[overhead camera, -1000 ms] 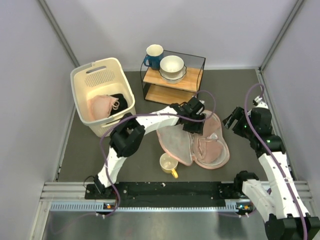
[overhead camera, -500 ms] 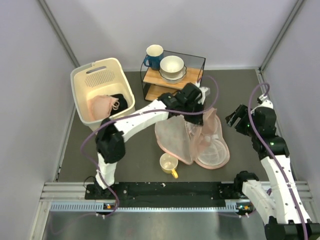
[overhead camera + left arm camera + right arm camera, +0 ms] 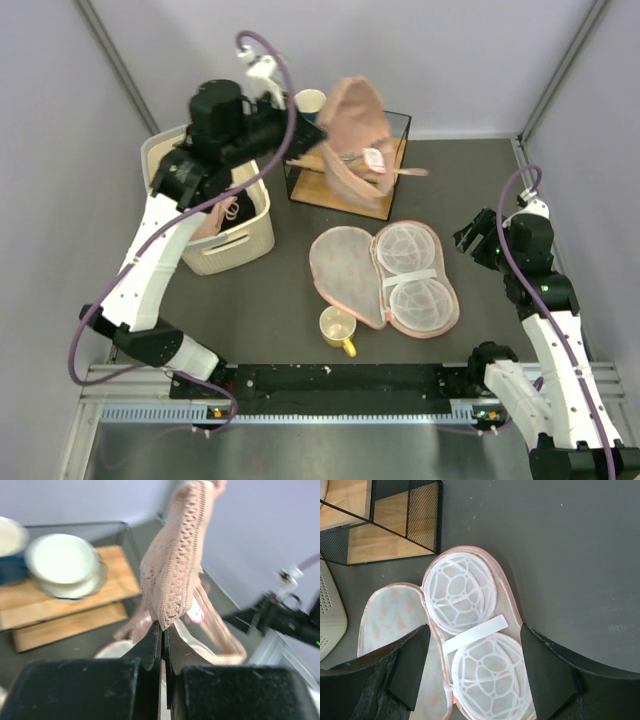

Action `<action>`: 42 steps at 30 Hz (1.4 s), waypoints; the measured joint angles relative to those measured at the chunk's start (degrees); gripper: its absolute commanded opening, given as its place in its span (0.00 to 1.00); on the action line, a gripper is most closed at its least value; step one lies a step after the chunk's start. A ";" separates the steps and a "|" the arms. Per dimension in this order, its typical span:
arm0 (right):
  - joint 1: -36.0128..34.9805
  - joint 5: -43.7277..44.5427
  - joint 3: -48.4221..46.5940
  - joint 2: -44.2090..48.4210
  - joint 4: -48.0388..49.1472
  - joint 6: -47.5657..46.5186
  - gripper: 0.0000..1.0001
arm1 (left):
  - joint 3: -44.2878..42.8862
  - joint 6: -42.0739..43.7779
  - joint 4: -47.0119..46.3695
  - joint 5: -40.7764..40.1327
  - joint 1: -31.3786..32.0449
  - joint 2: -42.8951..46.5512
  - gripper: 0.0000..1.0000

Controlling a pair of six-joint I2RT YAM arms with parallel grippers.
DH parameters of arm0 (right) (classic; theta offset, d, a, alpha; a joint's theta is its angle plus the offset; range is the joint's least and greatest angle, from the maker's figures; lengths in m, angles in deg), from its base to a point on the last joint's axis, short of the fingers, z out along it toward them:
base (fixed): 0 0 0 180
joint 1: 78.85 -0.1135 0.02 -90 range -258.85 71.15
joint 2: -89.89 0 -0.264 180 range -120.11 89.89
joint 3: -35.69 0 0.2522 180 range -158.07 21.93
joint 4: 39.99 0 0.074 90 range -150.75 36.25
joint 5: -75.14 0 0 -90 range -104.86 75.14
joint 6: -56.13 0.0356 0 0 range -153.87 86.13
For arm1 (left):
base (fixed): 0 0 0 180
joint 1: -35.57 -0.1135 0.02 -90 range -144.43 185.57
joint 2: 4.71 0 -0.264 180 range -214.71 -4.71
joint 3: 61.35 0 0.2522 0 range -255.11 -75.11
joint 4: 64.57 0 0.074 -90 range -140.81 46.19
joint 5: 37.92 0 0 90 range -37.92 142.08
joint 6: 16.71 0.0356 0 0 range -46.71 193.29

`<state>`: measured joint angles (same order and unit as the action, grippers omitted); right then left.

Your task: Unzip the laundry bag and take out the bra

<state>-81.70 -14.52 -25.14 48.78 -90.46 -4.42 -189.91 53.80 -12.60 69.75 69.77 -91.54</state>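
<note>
The laundry bag (image 3: pixel 385 275) lies unzipped and spread flat on the dark table, its two white mesh domes (image 3: pixel 465 592) bare. The pale peach-pink bra (image 3: pixel 355 130) hangs in the air above the wire shelf. My left gripper (image 3: pixel 312 135) is raised high and shut on the bra's lower edge; in the left wrist view the lacy cup (image 3: pixel 177 575) rises from the closed gripper (image 3: pixel 163 630). My right gripper (image 3: pixel 470 235) hovers just right of the bag, open and holding nothing. In the right wrist view the right gripper (image 3: pixel 475 627) frames the domes from above.
A cream basket (image 3: pixel 225 250) at the left holds a pink and a black garment. The wire shelf (image 3: pixel 330 190) stands behind the bag with a white bowl (image 3: pixel 65 565) and a blue mug (image 3: pixel 308 100). A yellow mug (image 3: pixel 338 330) sits at the bag's near edge.
My left gripper shut on the bra inside the bag, then lifted it up and back to the left, high over the shelf. The bag's lid stayed flat. The right arm hardly moved.
</note>
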 measured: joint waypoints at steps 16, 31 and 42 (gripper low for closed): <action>0.00 -0.17 0.00 -0.61 0.02 -0.42 0.73 | 9.42 -0.04 1.62 -0.74 -31.43 7.48 0.00; 0.00 -1.25 0.02 -1.53 0.22 -0.90 0.78 | 26.08 -2.60 -2.93 -1.64 -43.25 9.46 0.99; 0.00 -3.15 0.02 -3.63 0.20 -2.56 0.99 | 25.81 -0.63 -2.73 -2.34 -41.03 11.69 0.99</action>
<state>-81.70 -17.67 -25.12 45.16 -90.27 -6.97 -164.10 53.17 -15.33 67.41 28.74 -79.85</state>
